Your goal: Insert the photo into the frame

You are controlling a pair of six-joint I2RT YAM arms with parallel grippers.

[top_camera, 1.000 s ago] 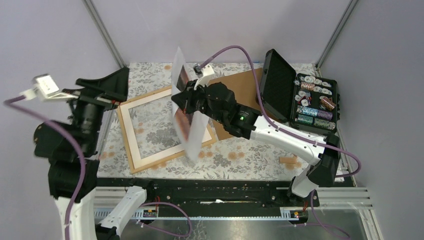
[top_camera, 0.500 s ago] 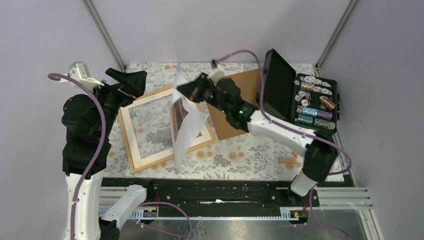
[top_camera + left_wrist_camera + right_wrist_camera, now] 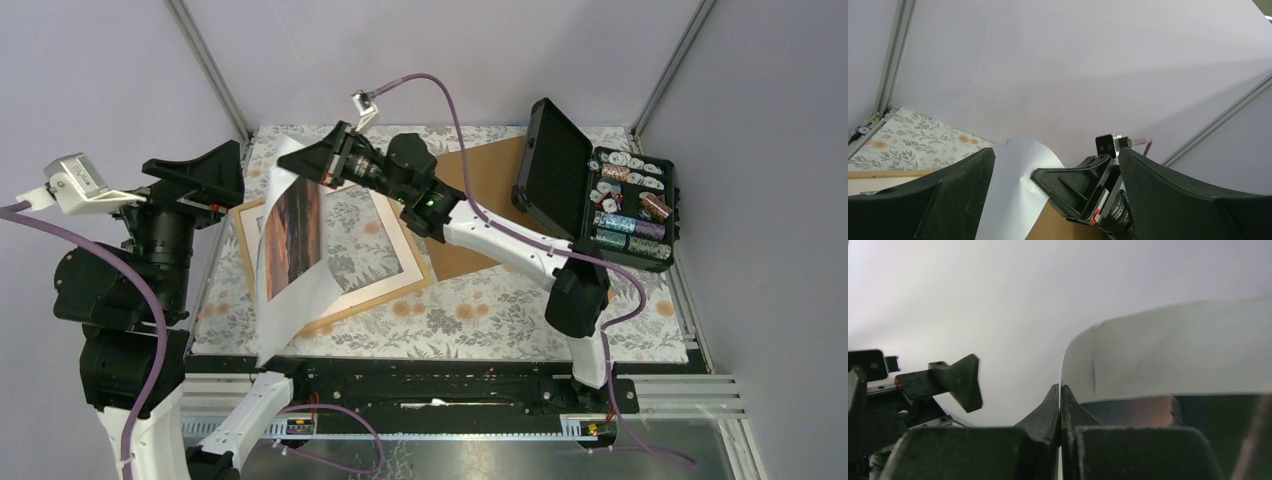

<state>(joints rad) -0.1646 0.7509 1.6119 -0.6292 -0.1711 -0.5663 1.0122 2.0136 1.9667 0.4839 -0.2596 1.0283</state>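
Overhead view: the right tool (image 3: 312, 165), pinched shut, grips the photo (image 3: 292, 235) by its top edge. The sheet hangs curled over the left part of the frame (image 3: 345, 303), which lies flat on the floral counter (image 3: 480, 320). The left tool (image 3: 212, 182) gapes wide and empty, just left of the photo.

Left wrist view: the photo's white back shows between the spread fingers.

Right wrist view: the fingertips are closed on the photo's edge.

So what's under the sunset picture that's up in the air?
The thin light-wood picture frame lies below the curled paper sunset photo, flat on the flowery tablecloth. Much of the frame's left part is hidden behind the photo, so that bit can't be seen.
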